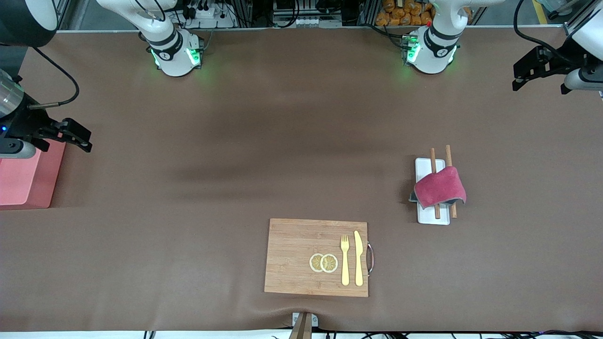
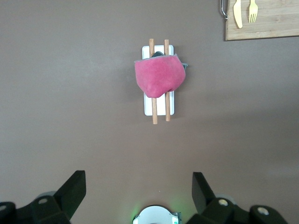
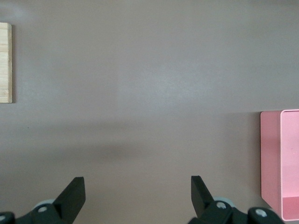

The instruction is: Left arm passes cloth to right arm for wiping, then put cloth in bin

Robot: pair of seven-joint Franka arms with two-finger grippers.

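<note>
Nearest the front camera, a wooden cutting board (image 1: 316,257) lies on the brown table (image 1: 226,155), carrying two lemon slices (image 1: 323,262), a yellow fork (image 1: 345,259) and a yellow knife (image 1: 358,258). Farther from the camera and toward the left arm's end of the table, the cloth (image 1: 440,187) is a small, soft crimson-magenta square, draped in a rounded fold over two wooden sticks (image 1: 434,182) that lie along a small white tray (image 1: 431,214); a bit of grey shows under its edge. The pink-red bin (image 1: 26,181) stands at the right arm's end of the table. The right gripper (image 1: 77,135) hangs high above the table, to one side of the bin, its black fingers (image 3: 71,197) spread wide and holding nothing. The left gripper (image 1: 530,70) waits high over the table's left-arm end, its fingers (image 2: 72,190) likewise wide apart and empty.
</note>
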